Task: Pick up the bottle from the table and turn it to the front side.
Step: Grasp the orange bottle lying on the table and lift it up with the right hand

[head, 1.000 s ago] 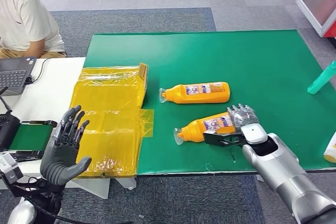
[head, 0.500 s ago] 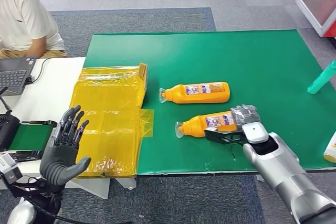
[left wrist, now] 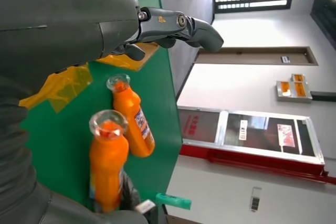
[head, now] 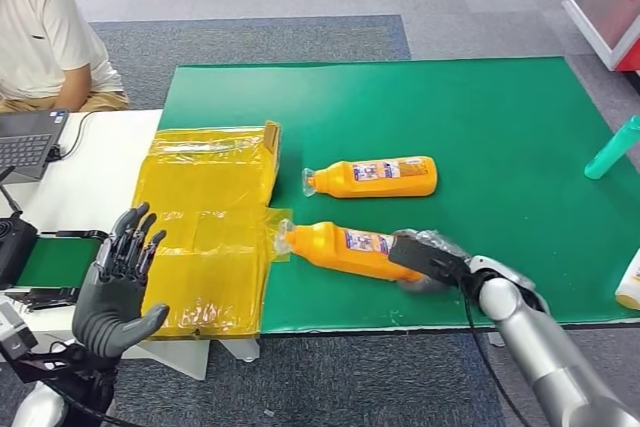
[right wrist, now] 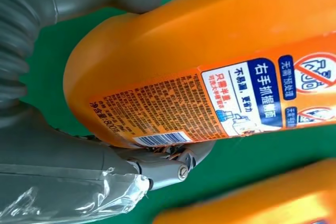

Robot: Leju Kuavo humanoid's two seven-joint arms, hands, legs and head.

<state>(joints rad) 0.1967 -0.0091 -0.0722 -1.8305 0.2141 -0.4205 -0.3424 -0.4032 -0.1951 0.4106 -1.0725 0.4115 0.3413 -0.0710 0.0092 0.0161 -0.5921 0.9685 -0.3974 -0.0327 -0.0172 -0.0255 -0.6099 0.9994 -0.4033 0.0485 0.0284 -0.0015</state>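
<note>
Our right hand (head: 423, 259) has its fingers (right wrist: 166, 169) and thumb wrapped round the base end of the near orange plastic bottle with the clear cap (head: 340, 246), grasping it firmly; in the right wrist view the back label with its barcode and small print faces the camera. A second ago this bottle lay at a slant close below its twin, cap toward the middle of the mat; now it has swung and slid left, so the cap touches the edge of the yellow plastic bag (head: 207, 227) while the base stays in our grip near the front edge of the green table mat (head: 483, 117). We judge that the pick is under way but the turn to the front side is not yet done (the label facing up is hard to read from the head view). The second orange bottle (head: 370, 177) lies just beyond, untouched, parallel to the mat's far edge.

Our left hand (head: 117, 282) hovers off the table's left with fingers spread, holding nothing. A person in a white shirt (head: 41, 32) sits at far left by a laptop (head: 26, 142), and a teal bottle (head: 613, 152) lies at the mat's right edge.
</note>
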